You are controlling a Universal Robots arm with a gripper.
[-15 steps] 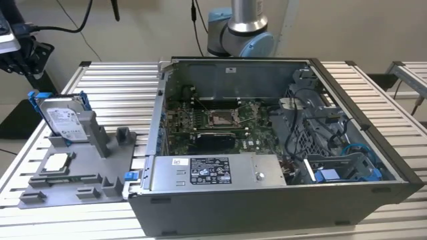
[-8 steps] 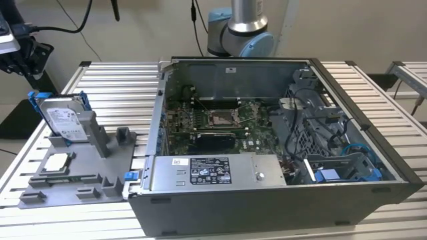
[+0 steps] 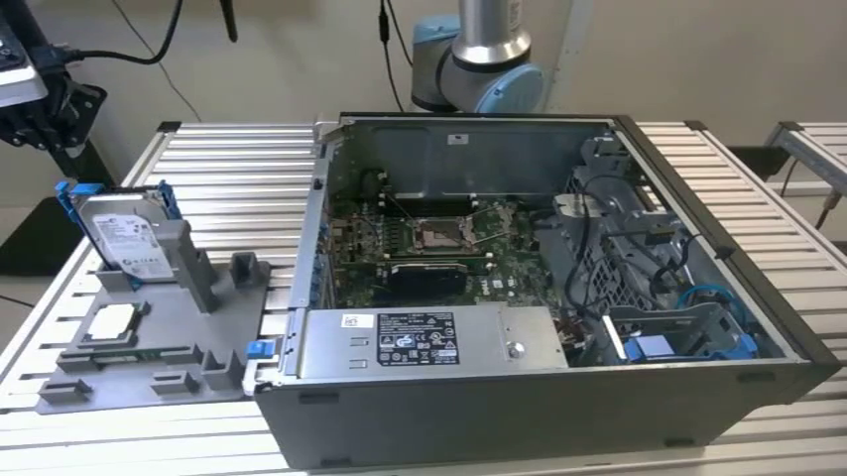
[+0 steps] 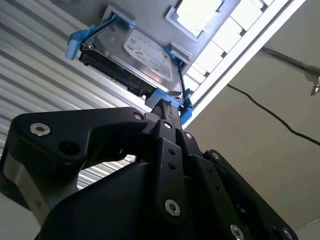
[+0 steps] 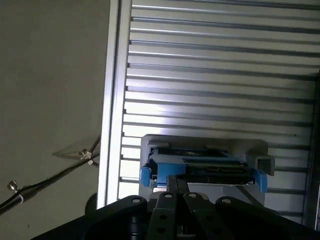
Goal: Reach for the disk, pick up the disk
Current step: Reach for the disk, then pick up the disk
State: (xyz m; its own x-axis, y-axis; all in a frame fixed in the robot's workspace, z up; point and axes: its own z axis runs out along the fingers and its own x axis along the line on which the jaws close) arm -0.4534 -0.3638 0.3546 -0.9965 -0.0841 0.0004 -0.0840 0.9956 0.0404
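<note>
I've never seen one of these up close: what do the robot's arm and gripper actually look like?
The arm is a silver metal tube with rounded grey joints and pale blue caps. In the second wrist view, the gripper is matte black, built of angular linked bars dotted with round silver screws.

Black metal linkage gripper (image 4: pixel 164 106): fingers (image 4: pixel 170 121) pressed together, nothing held. Silver-and-blue arm (image 3: pixel 483 59) stands upright at top middle of the exterior view.

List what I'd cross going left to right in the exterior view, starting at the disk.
disk → gray upright post → computer case wall → processor socket on the motherboard → blue bracket inside the case → neighbouring table at the exterior view's right edge.
</note>
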